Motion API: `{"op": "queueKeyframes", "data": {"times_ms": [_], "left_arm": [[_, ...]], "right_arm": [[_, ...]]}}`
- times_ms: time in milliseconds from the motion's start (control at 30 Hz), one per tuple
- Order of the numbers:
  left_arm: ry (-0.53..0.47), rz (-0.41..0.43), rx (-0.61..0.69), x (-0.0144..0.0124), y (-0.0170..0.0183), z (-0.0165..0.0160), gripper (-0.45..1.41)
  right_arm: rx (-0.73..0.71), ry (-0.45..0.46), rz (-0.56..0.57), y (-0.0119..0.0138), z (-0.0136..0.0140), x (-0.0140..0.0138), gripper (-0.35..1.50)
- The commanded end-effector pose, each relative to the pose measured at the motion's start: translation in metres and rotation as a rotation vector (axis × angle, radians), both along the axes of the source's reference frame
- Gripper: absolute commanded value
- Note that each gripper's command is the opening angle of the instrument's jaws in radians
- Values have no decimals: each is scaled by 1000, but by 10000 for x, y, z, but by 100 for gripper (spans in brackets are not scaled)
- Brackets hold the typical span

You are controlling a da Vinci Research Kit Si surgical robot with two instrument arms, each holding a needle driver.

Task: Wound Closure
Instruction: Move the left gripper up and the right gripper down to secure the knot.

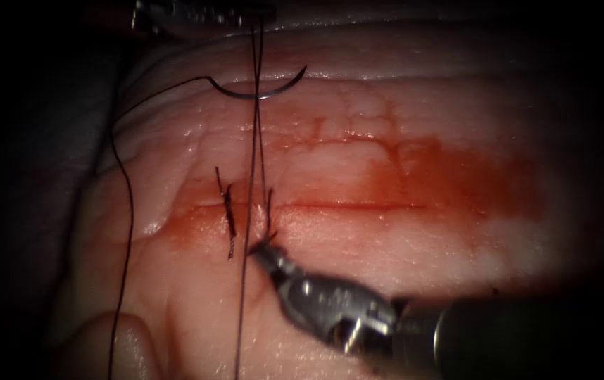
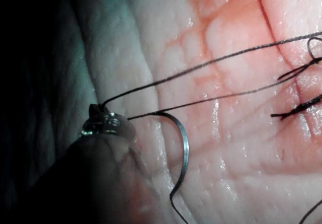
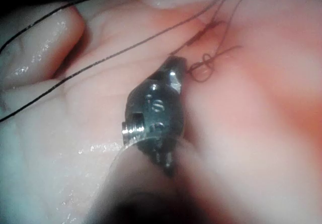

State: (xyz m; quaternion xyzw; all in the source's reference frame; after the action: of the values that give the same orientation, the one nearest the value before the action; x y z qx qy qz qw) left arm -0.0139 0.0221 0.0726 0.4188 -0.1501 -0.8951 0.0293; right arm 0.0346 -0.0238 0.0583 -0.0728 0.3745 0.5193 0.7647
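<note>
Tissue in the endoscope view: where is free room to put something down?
Free: the tissue right of the needle, which lies loose above the cut. Crowded: the cut's left end, where thread stretches between left tool and right tool, both gripping it.

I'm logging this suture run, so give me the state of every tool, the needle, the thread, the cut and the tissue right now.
Left tool: at the far edge, shut on the thread.
Right tool: jaws shut on the thread just below the cut.
Needle: lying free on the tissue above the cut, held by neither tool.
Thread: two strands stretched taut across the cut.
Cut: still open right of the stitches.
Tissue: wet, stained with red fluid.
</note>
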Motion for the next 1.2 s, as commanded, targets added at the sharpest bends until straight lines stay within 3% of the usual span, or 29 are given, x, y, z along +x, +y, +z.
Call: {"op": "queueKeyframes", "data": {"times_ms": [33, 300, 633, 867, 1200], "left_arm": [[-8, -10, -7, -4, 7, 3, -45], [-32, -40, -15, 0, 21, 2, -45], [-48, -67, -21, -3, 33, 7, -45], [-56, -120, -60, -9, 66, 24, -45], [-41, -159, -84, -8, 105, 53, -45]], "right_arm": [[5, 0, 1, -7, 4, 6, -35], [155, 93, 78, -8, 6, 3, -35], [85, 106, 72, -3, 3, 2, -35], [18, 91, 58, 12, 2, -5, -35], [28, 81, 44, 20, 26, -11, -35]]}}
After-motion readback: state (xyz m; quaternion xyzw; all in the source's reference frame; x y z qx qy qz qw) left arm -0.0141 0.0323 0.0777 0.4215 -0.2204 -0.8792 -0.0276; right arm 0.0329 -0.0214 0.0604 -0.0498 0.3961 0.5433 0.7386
